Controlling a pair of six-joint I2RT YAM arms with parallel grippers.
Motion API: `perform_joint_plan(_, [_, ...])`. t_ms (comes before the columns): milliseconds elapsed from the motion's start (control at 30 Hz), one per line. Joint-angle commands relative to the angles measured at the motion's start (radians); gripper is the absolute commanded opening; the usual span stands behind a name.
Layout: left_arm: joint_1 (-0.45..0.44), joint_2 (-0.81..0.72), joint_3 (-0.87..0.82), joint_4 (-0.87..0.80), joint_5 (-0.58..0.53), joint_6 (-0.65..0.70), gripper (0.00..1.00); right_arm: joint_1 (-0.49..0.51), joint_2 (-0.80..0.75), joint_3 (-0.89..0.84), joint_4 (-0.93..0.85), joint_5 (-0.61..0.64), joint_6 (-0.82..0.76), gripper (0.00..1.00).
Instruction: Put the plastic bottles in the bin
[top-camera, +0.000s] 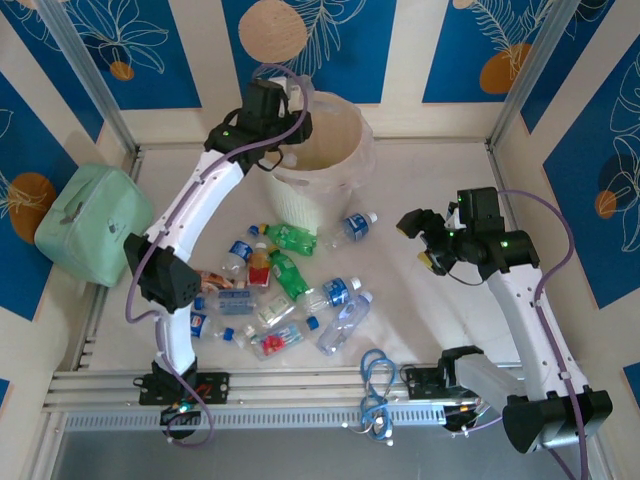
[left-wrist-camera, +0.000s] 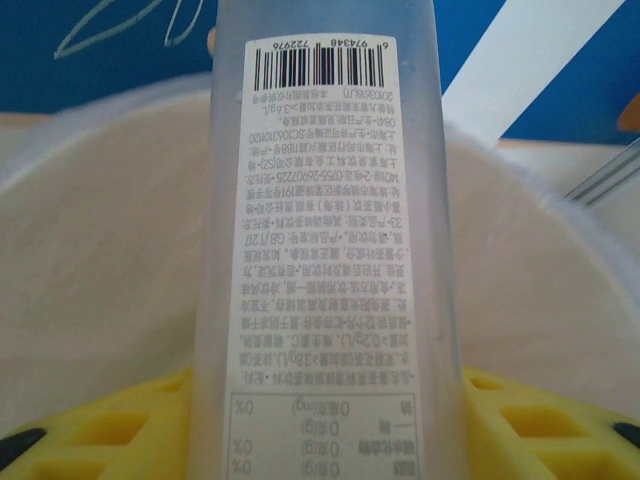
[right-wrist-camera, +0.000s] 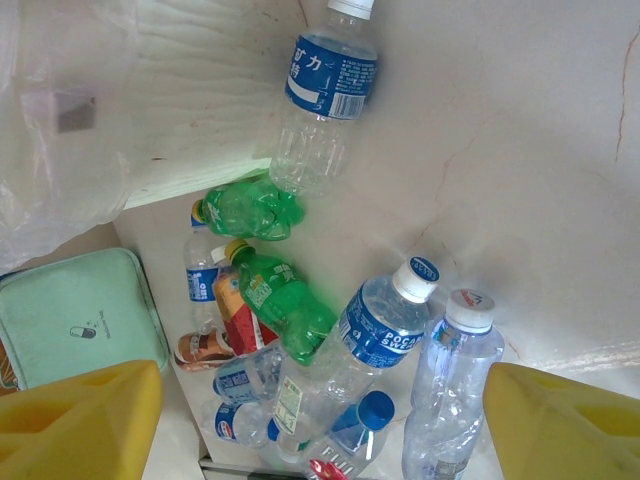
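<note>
I read upside-down Chinese print, a barcode and "0%" on the white label (left-wrist-camera: 325, 220) of one bottle (left-wrist-camera: 330, 15); "POCARI SWEAT" on a blue-label bottle (right-wrist-camera: 385, 325).

The left arm (top-camera: 197, 205) and right arm (top-camera: 535, 320) are built of white links joined by black housings. Purple cables (top-camera: 568, 240) are looped along both. A green light (top-camera: 504, 240) is shown on each wrist housing. The fingers (right-wrist-camera: 80, 420) are moulded in yellow, with square recesses.
</note>
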Motion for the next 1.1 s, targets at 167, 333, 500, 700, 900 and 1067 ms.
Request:
perform_joint_plan(167, [0.004,-0.027,-0.050,0.028,-0.039,0.027,0.60,-0.006,-0.009,-0.001,-0.027,-0.031,-0.009,0.84])
perform_joint_plan(333, [0.004,-0.040,-0.054,0.035,-0.032,0.018,0.77,-0.007,-0.014,-0.011,-0.031,-0.027,-0.008,0.84])
perform_joint_plan(500, [0.002,-0.077,-0.048,0.059,-0.011,0.001,0.82,-0.005,-0.013,-0.018,-0.023,-0.034,-0.001,0.84])
perform_joint_plan(700, [-0.033,-0.170,-0.067,0.088,0.008,-0.002,0.82,0.036,0.006,-0.028,0.000,-0.006,0.028,0.84])
perform_joint_plan(900, [-0.075,-0.372,-0.287,0.185,0.050,-0.034,0.82,0.061,0.074,-0.032,0.072,0.010,0.085,0.76])
perform_joint_plan(1067, [-0.078,-0.585,-0.548,0.242,0.134,-0.082,0.81,0.062,0.209,-0.008,0.166,-0.004,0.124,0.73])
